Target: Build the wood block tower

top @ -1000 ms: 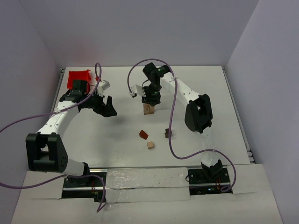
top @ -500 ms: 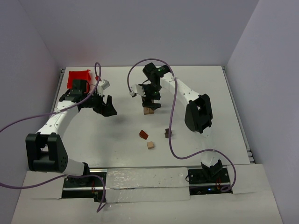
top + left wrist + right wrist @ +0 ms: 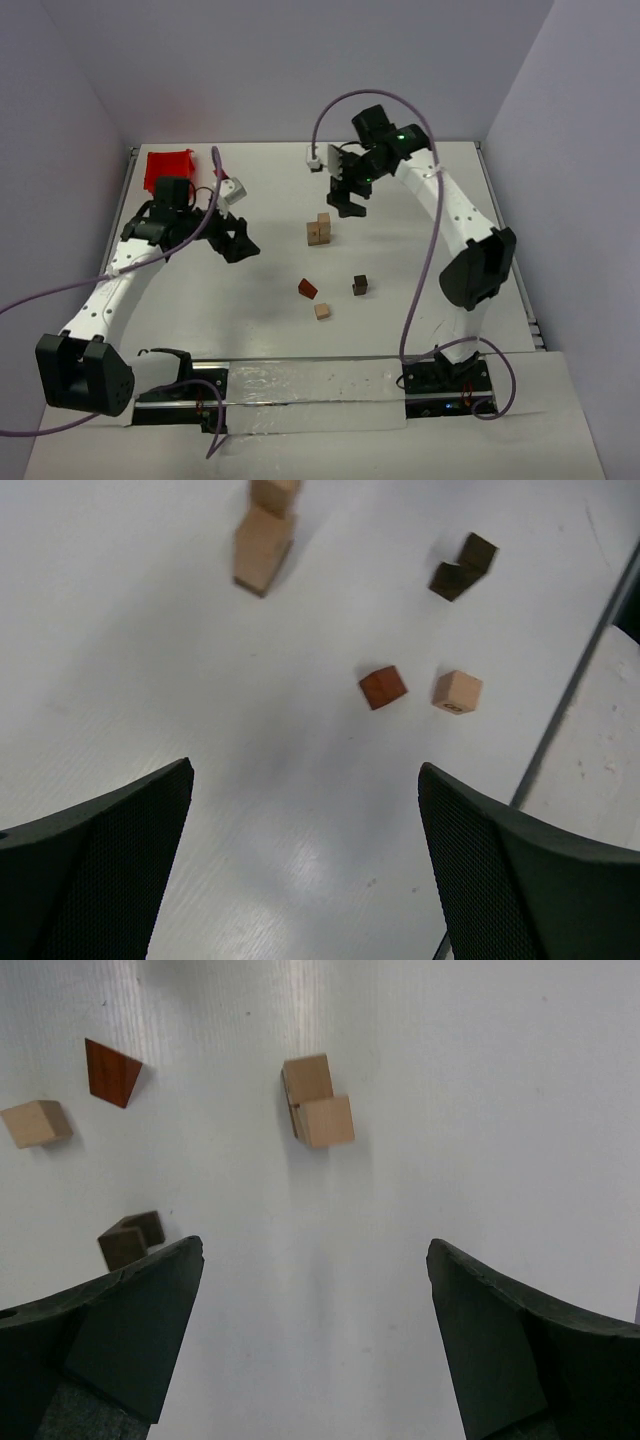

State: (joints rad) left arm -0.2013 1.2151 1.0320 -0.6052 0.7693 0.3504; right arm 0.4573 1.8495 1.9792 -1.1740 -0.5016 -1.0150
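Observation:
The wood block tower [image 3: 319,230] is three light tan cubes near the table's middle, two side by side and one on top; it also shows as tower [image 3: 264,548] and tower [image 3: 318,1107]. A reddish-brown wedge [image 3: 307,289], a tan cube [image 3: 322,311] and a dark brown block [image 3: 359,285] lie loose nearer the arms. My right gripper [image 3: 350,200] hangs open behind and right of the tower, empty, as gripper [image 3: 315,1248] shows. My left gripper [image 3: 240,240] is open and empty to the tower's left, seen as gripper [image 3: 305,772].
A red bin [image 3: 168,165] stands at the back left corner behind the left arm. Purple cables loop over both arms. The table edge [image 3: 580,670] runs some way off from the loose tan cube [image 3: 457,692] and dark block [image 3: 463,566].
The right gripper has opened, let go of the top tan cube on the tower, and pulled back up and to the right. The left arm has shifted slightly right.

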